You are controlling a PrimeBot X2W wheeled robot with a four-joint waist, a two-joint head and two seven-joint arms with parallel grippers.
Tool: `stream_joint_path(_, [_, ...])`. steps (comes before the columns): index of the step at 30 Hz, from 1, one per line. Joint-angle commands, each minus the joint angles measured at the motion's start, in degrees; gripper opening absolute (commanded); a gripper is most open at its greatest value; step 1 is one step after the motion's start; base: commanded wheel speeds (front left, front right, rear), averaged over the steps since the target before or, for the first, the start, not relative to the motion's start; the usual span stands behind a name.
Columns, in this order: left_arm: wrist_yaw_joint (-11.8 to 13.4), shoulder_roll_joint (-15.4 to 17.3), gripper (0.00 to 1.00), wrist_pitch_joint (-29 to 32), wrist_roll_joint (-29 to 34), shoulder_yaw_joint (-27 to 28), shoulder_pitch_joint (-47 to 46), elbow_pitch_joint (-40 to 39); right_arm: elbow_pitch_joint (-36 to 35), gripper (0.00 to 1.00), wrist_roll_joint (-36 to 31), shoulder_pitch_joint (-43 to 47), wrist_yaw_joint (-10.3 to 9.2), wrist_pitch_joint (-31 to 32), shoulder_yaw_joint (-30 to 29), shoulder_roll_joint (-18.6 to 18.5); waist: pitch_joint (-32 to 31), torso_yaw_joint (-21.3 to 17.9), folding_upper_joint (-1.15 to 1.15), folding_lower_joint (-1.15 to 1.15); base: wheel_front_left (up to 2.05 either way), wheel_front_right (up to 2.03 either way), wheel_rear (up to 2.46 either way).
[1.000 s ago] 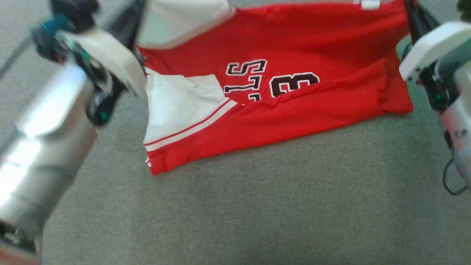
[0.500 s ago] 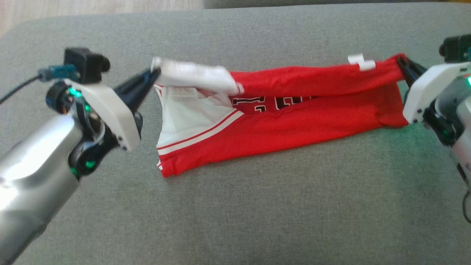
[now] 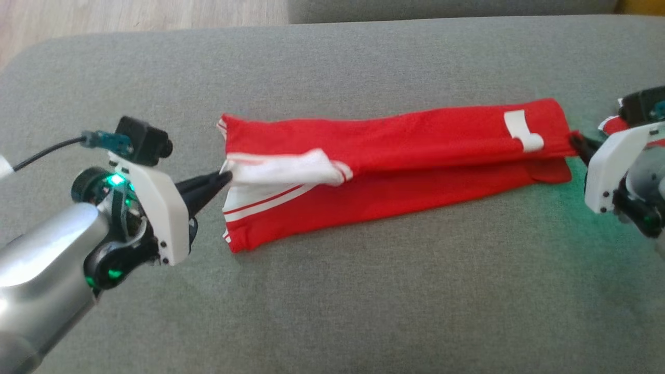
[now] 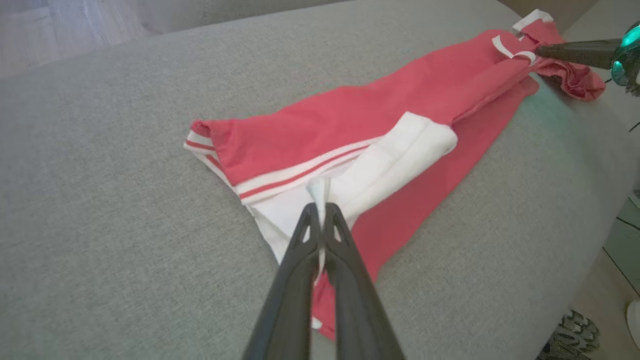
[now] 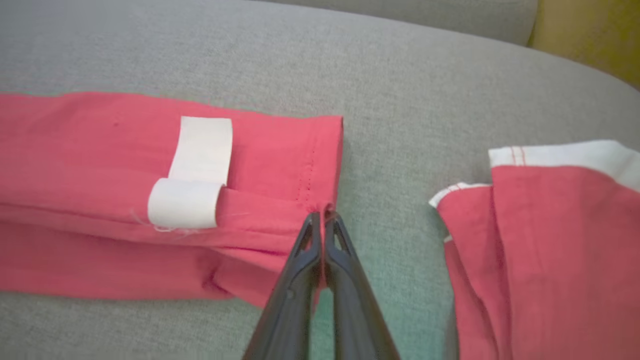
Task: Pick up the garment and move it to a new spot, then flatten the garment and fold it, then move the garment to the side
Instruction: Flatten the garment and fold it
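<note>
The garment (image 3: 405,156) is a red jersey with white sleeve panels and striped trim, lying folded into a long band across the grey cushion. My left gripper (image 3: 224,178) is shut on its white sleeve edge at the left end; the left wrist view shows the white cloth (image 4: 395,160) pinched between the dark fingers (image 4: 300,250). My right gripper (image 3: 574,141) is shut on the red hem corner at the right end, seen close in the right wrist view (image 5: 322,215). A white tag (image 5: 197,172) lies on the garment near that corner.
A second red and white piece of clothing (image 5: 545,240) lies to the right of my right gripper. The grey cushion (image 3: 363,311) stretches wide in front of the garment. Wooden floor (image 3: 130,18) shows past its far left edge.
Both grippers have brought the lifted top edge down and toward me, laying it over the lower half. The jersey's lettering is now covered. The head camera has also shifted.
</note>
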Motion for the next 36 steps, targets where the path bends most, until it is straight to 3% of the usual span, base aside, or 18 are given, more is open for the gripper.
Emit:
stream_joint_path(1, [0.09,3.08,0.00,0.65,-0.56,2.57,-1.45,-1.37,-1.51,0.00,1.15,0.72,-0.05,0.61,0.59,-2.21,-0.13,-0.18,0.00,0.00,0.00,0.00,0.00])
stream_joint_path(11, [0.71,4.22,0.00,6.80,-1.81,-0.18,-0.54,-3.36,-2.88,0.00,3.51,0.29,-0.05,3.53,4.39,-3.91,0.58,-0.93,0.00,0.00,0.00,0.00,0.00])
stream_joint_path(12, [0.94,4.20,0.03,6.73,-1.51,-0.28,-0.55,-3.32,-2.58,1.00,3.47,0.16,-0.05,3.45,4.56,-4.04,0.68,-1.02,0.00,0.00,0.00,0.00,0.00])
stream_joint_path(13, [1.30,4.11,1.00,6.27,-0.99,-0.27,-0.57,-3.16,-2.10,1.00,3.64,0.13,-0.05,3.63,4.64,-3.99,0.72,-1.11,0.00,0.00,0.00,0.00,0.00])
stream_joint_path(21, [2.87,2.34,1.00,-1.26,0.72,2.07,-0.03,-1.02,0.10,1.00,7.04,-1.08,-0.05,0.42,1.77,-3.23,-0.59,-2.20,0.00,0.00,0.00,0.00,0.00])
stream_joint_path(27, [7.89,-1.64,1.00,-17.82,1.69,9.56,0.26,3.16,-0.63,1.00,11.66,-2.97,-0.05,-10.55,-5.05,0.11,-2.87,-2.91,0.00,0.00,0.00,0.00,0.00])
stream_joint_path(32, [10.29,-5.61,1.00,-31.27,0.99,15.23,2.25,6.44,-3.01,1.00,9.25,-3.08,-0.05,-22.43,-7.00,2.95,-5.22,-3.15,0.00,0.00,0.00,0.00,0.00])
stream_joint_path(36, [12.10,-8.03,1.00,-35.55,3.19,18.81,4.86,7.57,-3.09,1.00,6.10,-1.80,-0.05,-28.26,-10.68,6.56,-7.12,-3.10,0.00,0.00,0.00,0.00,0.00])
